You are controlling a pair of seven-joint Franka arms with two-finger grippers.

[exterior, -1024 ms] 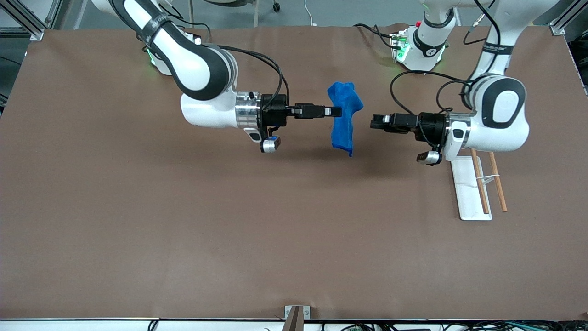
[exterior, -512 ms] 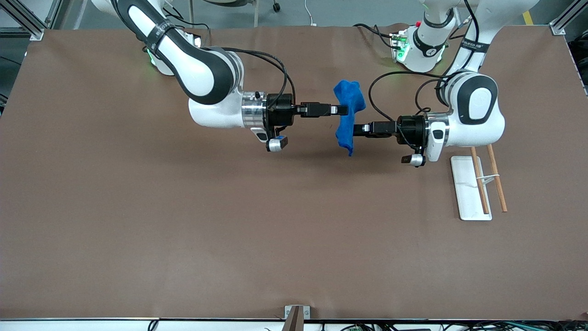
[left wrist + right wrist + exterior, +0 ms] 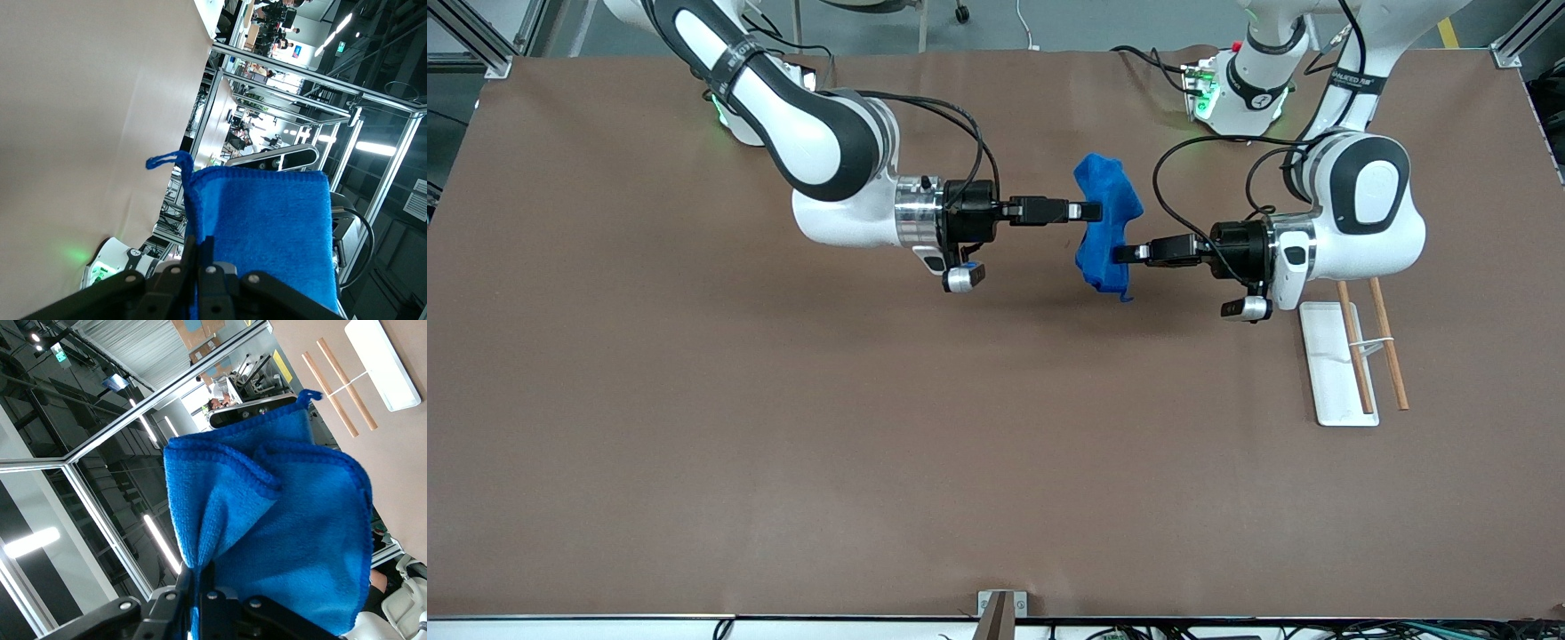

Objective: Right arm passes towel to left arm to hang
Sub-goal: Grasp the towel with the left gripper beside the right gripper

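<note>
The royal-blue towel (image 3: 1104, 227) hangs bunched in the air over the middle of the table, between both grippers. My right gripper (image 3: 1092, 212) is shut on its upper part. My left gripper (image 3: 1128, 253) is shut on its lower part, from the left arm's end. In the right wrist view the towel (image 3: 293, 540) fans out from the shut right gripper (image 3: 203, 577), its loop (image 3: 308, 395) at one corner. In the left wrist view the towel (image 3: 267, 227) rises from the shut left gripper (image 3: 203, 257), and the loop (image 3: 167, 160) sticks out sideways.
A white tray (image 3: 1329, 373) lies toward the left arm's end of the table, under the left arm's elbow. Two wooden rods (image 3: 1390, 351) joined by a thin white crosspiece lie beside and partly over it. They also show in the right wrist view (image 3: 340, 383).
My left gripper moved in from the left arm's end and shut on the towel's lower part, then drew back a little, pulling that part along. My right gripper shifted slightly toward it.
</note>
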